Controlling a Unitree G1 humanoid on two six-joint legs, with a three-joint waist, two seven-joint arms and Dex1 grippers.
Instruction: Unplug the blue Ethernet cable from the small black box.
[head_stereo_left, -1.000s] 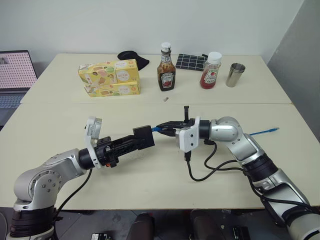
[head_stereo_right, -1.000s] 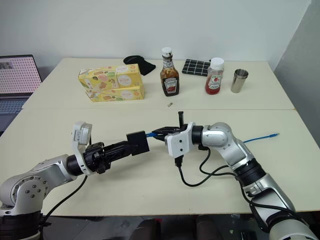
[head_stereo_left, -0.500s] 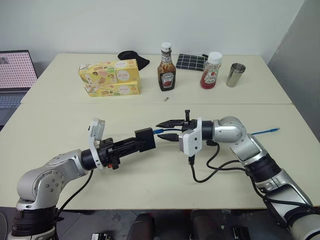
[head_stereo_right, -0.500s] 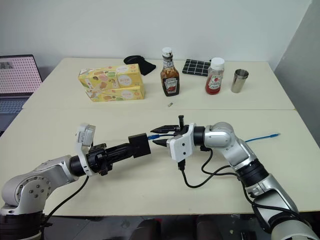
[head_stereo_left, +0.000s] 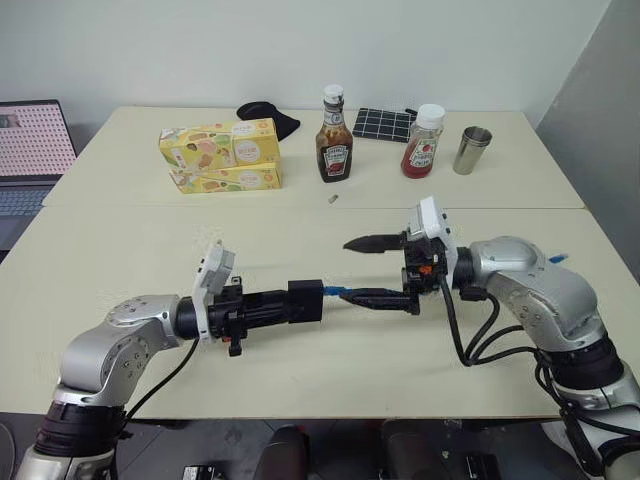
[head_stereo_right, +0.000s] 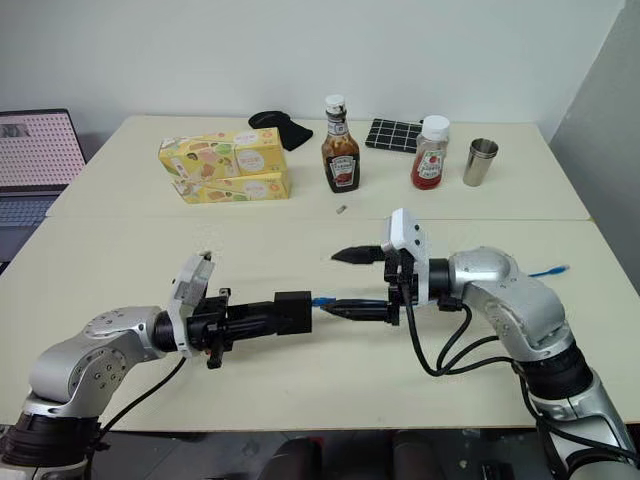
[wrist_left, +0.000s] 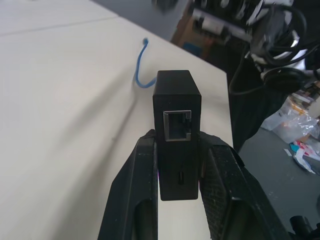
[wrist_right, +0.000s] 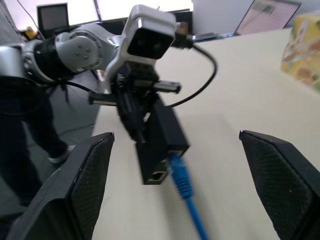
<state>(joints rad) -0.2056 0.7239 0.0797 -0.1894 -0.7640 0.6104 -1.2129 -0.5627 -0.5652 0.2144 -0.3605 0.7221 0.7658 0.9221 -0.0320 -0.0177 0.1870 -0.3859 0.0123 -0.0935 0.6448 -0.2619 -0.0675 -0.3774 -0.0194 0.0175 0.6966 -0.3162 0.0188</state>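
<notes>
The small black box (head_stereo_left: 305, 301) is being clamped in the left gripper (head_stereo_left: 285, 304); the blue Ethernet cable (wrist_right: 182, 186) is plugged in, flanked by the spread-open right gripper (head_stereo_left: 362, 270).

One thin bright-blue Ethernet cable (head_stereo_right: 322, 301); one small matte black box (head_stereo_right: 293, 312); two stacked yellow cardboard cartons (head_stereo_left: 220, 145); two sauce bottles, one dark-filled (head_stereo_left: 332, 135), one red (head_stereo_left: 421, 142); one steel cup (head_stereo_left: 470, 150); one black cloth lump (head_stereo_left: 268, 116); one dark grid panel (head_stereo_left: 384, 124); one laptop (head_stereo_left: 32, 150).
</notes>
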